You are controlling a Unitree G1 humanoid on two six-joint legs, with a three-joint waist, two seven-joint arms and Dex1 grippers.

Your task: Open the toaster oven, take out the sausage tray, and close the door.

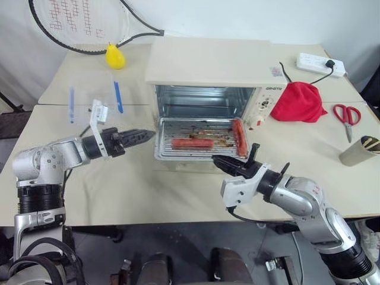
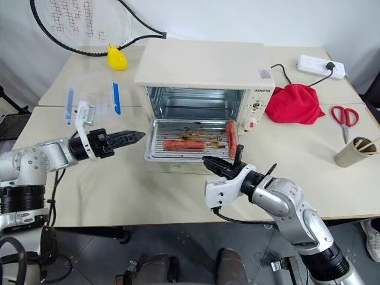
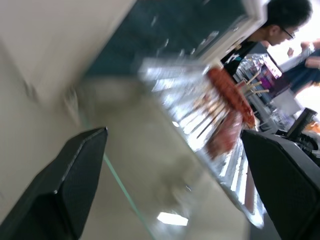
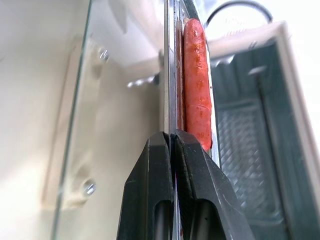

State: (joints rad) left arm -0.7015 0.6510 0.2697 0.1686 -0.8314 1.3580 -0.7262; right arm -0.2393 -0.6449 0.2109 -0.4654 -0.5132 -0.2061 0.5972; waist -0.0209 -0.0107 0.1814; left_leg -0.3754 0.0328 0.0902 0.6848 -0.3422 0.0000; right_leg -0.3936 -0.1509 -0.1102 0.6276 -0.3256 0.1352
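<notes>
Black fingers of the right gripper (image 1: 217,159), at lower centre of the head view, are pinched together on the front rim of the sausage tray (image 1: 199,140), a shallow rectangular silver metal tray with a ribbed, grease-stained bottom carrying two red sausages (image 1: 192,143); the right wrist view confirms the thin tray edge clamped between the two pads, with one sausage just beyond them. Such an edge grip probably lets the arm slide the tray outward level, without touching the food. At centre frame the tray lies on the lowered door (image 4: 75,125), a glass panel in a cream frame folded flat toward the robot, in front of the toaster oven (image 1: 208,62), a large cream-white boxy countertop oven with knobs at its right, so the tray appears nearly clear of the cavity. Left of centre, the left gripper (image 1: 142,135) points at the tray's left side, near it but apart; its black fingers (image 3: 75,175) are spread wide with nothing between them, seemingly poised to take the opposite edge and share the load. Farther right rest a crumpled red cloth (image 1: 297,102) and red-handled scissors (image 1: 347,116); a yellow pear-shaped toy (image 1: 115,56) sits at upper left. Removal is judged under way; closing the door remains.
</notes>
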